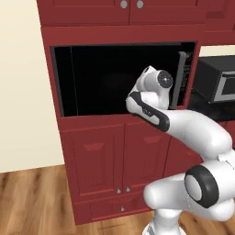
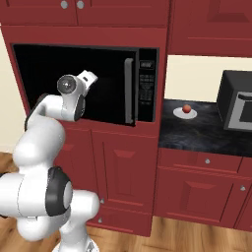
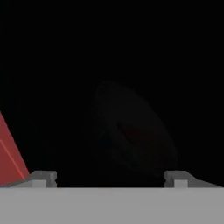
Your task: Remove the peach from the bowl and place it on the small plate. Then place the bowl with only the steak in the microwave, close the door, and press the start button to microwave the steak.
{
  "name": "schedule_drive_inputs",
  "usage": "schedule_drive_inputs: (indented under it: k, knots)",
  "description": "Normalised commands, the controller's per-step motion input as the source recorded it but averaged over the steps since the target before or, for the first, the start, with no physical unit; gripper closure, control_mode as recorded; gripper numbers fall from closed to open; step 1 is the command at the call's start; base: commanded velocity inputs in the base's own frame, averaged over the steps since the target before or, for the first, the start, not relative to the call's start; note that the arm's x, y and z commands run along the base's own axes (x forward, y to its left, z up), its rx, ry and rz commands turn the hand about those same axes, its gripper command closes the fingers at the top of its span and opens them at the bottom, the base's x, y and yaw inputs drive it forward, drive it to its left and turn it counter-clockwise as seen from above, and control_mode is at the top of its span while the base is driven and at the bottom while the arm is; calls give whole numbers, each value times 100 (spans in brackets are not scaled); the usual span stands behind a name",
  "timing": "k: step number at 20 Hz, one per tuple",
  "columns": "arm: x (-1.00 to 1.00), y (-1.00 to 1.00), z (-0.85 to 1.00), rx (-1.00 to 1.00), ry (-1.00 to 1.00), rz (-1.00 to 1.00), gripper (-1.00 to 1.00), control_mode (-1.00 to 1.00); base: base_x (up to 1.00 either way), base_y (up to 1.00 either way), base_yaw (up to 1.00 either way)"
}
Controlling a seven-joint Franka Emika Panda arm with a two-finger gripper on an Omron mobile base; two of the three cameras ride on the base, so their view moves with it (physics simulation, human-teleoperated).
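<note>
Here, the wide dark glass door of the large black built-in microwave appears shut, its long grey bar handle upright to the right of the pincer, whose tips stand spread and empty. The small reddish-orange peach rests on the small flat white plate on the dark worktop. The keypad strip, judged next, lies further right, beyond the handle.

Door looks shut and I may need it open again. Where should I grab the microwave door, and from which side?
Grip the door's long grey vertical bar handle, beside the keypad strip. Approach from the front, gripper fingers either side of the bar. It stands off the dark glass, the only graspable part I can see.
</note>
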Motion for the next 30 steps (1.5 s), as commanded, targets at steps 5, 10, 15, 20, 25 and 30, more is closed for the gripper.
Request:
schedule_drive_inputs:
  k: [5,10,15,20,25,30]
  knots:
    - [61,0,-7,6,0,0,-100,-100,0,0,0]
    - [39,0,-36,0,2,1,-100,-100,0,0,0]
    - [-29,-2,-13,0,4,2,-100,-100,0,0,0]
    - [-99,-37,-1,0,0,0,-100,-100,0,0,0]
    - [-96,-83,-1,2,-5,1,-100,-100,0,0,0]
    - [-61,-100,0,7,-16,0,-100,-100,0,0,0]
